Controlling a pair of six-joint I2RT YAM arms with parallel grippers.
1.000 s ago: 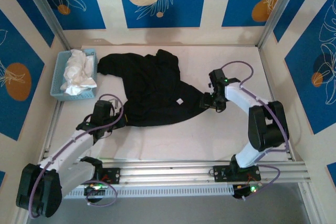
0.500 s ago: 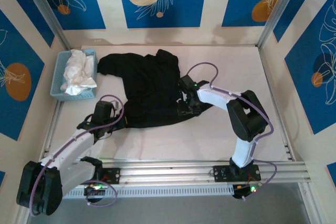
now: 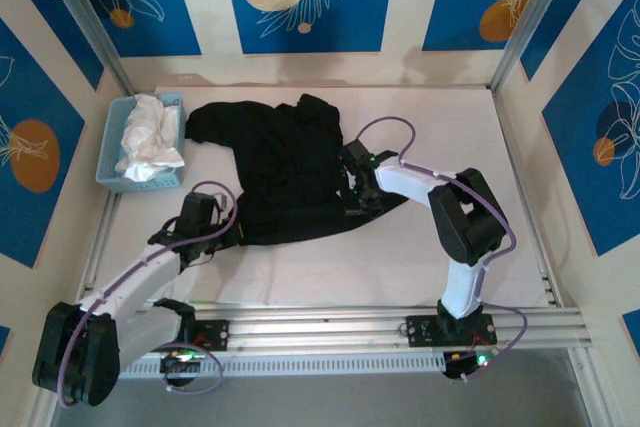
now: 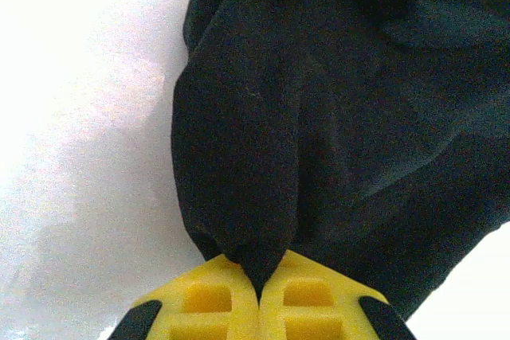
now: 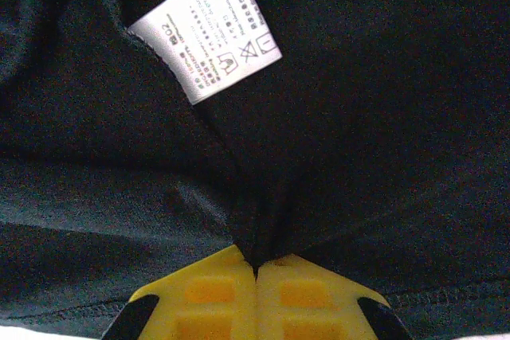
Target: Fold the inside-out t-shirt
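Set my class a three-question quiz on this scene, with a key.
1. True or false: the left gripper is shut on the plain black cloth t-shirt.
2. Where does the crumpled white cloth garment lie? A: in the blue plastic basket; B: on the t-shirt; C: under the t-shirt.
3. What white printed thing shows just beyond the right gripper?
Key: 1 true; 2 A; 3 the sewn-in care label.

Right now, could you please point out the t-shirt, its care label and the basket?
t-shirt (image 3: 285,177), top external view, middle.
care label (image 5: 207,37), right wrist view, centre.
basket (image 3: 106,147), top external view, left wall.
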